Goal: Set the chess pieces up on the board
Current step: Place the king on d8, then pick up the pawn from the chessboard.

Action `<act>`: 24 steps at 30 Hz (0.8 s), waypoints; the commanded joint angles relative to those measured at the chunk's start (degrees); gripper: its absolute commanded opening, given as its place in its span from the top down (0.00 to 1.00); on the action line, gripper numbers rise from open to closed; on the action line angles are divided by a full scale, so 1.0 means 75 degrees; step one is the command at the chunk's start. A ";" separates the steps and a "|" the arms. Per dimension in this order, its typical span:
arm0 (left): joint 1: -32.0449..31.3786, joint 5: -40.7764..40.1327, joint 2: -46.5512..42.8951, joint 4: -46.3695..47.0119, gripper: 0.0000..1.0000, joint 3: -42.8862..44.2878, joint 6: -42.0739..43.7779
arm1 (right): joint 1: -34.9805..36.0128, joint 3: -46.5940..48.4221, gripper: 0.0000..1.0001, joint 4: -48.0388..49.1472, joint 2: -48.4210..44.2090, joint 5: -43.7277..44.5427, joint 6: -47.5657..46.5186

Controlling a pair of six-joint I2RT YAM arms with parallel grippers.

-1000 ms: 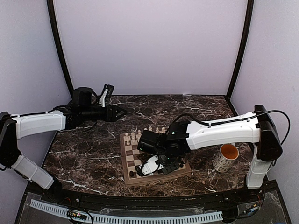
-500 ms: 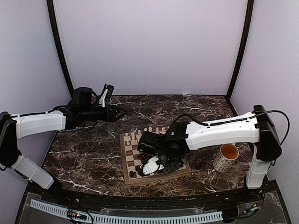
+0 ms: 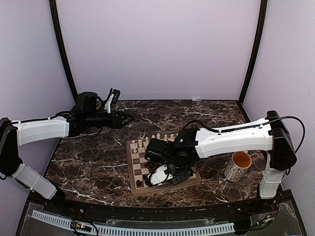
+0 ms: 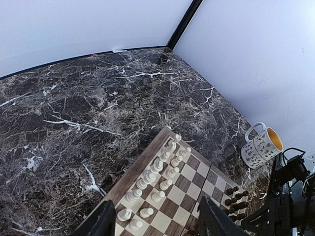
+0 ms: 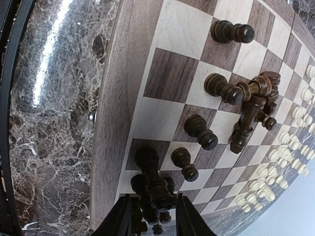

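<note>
1. Two end effectors: the left end effector (image 4: 155, 223) hangs wide and empty, away from the board (image 5: 115, 98).
2. The right end effector (image 5: 153, 216) straddles a dark piece (image 5: 155, 184) at the board's near edge; whether it grips cannot be told.
3. It has barely moved over the last second, so this placement is probably finishing.

The right pincer (image 3: 156, 176), low over the board (image 3: 131, 167) at its near edge, has loosened. A second ago its fingers (image 5: 119, 219) were pressed together; now they stand a little apart, one on each side of a dark chess piece (image 5: 153, 184) that stands upright between them. The right arm's wrist has also crept very slightly toward the near left corner of the surface, a shift barely visible from above.
</note>
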 commanded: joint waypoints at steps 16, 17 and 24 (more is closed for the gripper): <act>-0.1684 -0.1885 0.0605 -0.4160 0.51 0.1971 0.1894 | -0.3056 0.0203 0.65 0.1205 -0.1835 -0.4157 0.0892; -0.1689 -0.1793 0.0628 -0.4236 0.52 0.1945 0.1854 | -0.3182 0.0078 0.65 0.1406 -0.1821 -0.4429 0.0991; -0.1803 -0.1507 0.0692 -0.4371 0.53 0.1489 0.1660 | -0.3306 -0.0085 0.64 0.2060 -0.1168 -0.5170 0.1335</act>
